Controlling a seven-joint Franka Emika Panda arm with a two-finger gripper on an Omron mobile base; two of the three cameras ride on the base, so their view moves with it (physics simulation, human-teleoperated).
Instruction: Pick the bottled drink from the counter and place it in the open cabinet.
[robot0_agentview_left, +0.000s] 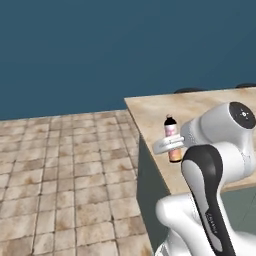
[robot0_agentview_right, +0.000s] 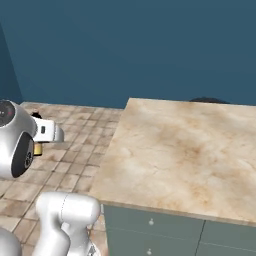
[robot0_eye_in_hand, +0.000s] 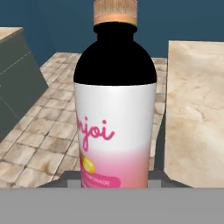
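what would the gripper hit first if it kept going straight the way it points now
The gripper is shut on the bottle. Past the bottle, the hand view looks out on tiled floor and blue wall; probably floor first, though depth is unclear.

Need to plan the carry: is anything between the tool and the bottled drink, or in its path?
Nothing separates them: the tool is shut on the bottled drink, held upright near the counter edge. The cabinet isn't visible, so that path can't be judged.
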